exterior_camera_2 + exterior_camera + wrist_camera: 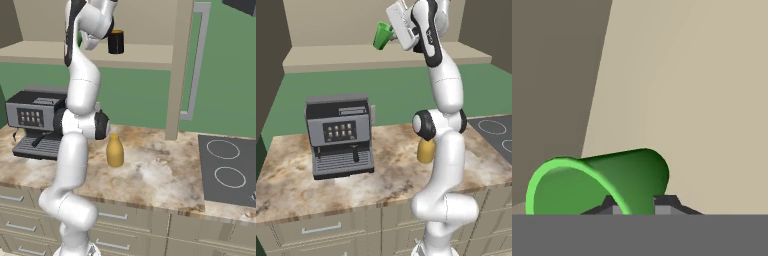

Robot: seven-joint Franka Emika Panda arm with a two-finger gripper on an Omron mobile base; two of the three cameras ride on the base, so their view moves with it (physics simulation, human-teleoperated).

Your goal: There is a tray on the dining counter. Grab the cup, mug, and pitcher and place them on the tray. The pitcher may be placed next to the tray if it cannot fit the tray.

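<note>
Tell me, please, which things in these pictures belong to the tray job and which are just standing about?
Belong to the job:
- bright green tapered cup, tilted, held in the jaws
- small black mug on the far beige ledge
- yellow-orange bottle-shaped pitcher, upright on the marbled counter

Just standing about:
- grey and black coffee machine
- dark cooktop

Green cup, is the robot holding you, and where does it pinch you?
Yes. The fingers are shut on the green cup, pinching its side wall partway along, with the cup tilted.

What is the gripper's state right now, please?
Gripper: shut on the cup, which it holds tilted up in the air.
</note>
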